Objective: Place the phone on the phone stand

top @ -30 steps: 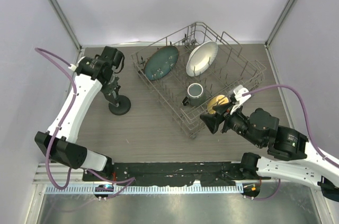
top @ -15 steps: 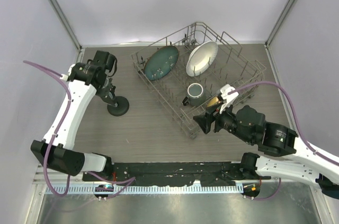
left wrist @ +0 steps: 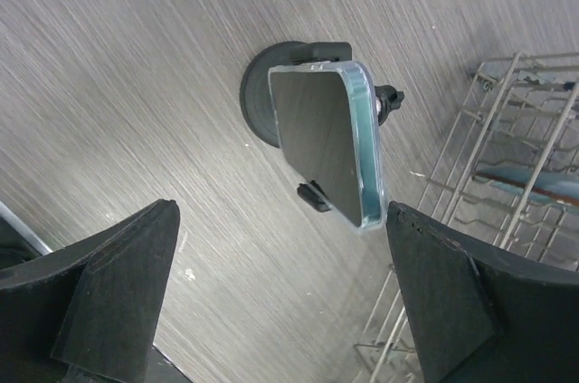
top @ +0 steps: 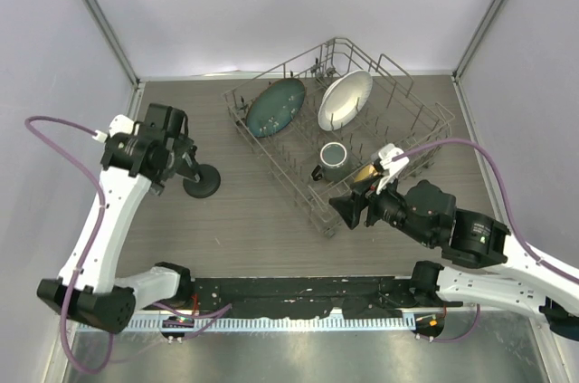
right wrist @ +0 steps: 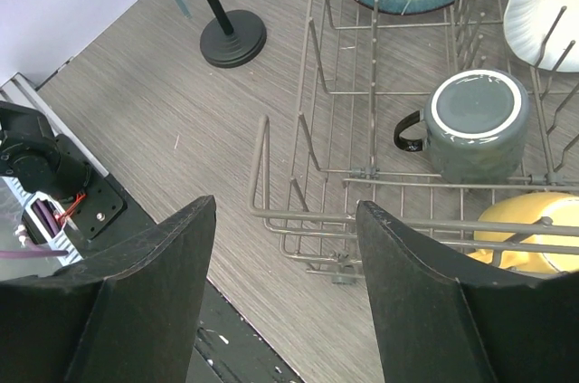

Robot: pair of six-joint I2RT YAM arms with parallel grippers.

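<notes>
The phone point(left wrist: 318, 140), black with a clear bluish case edge, rests tilted in the cradle of the phone stand point(left wrist: 258, 98), whose round black base sits on the wood-grain table. My left gripper point(left wrist: 280, 209) is open wide and drawn back from the phone, touching nothing. From above, the phone stand point(top: 202, 184) stands just right of my left gripper point(top: 181, 161), and the phone is hard to make out there. My right gripper point(top: 348, 209) is open and empty, hovering at the near corner of the dish rack; in its own view my right gripper point(right wrist: 285, 205) looks over the rack.
A wire dish rack point(top: 271, 158) fills the middle right, holding a teal plate point(top: 276, 107), a white bowl point(top: 344, 98), a grey mug point(top: 333, 157) and a yellow item point(top: 371, 175). Its rim point(right wrist: 262, 175) lies right under my right fingers. Grey walls enclose the table.
My left gripper has opened, let go of the phone and drawn back to the left; the phone stays on the stand. My right gripper shifted left early on, then held still.
</notes>
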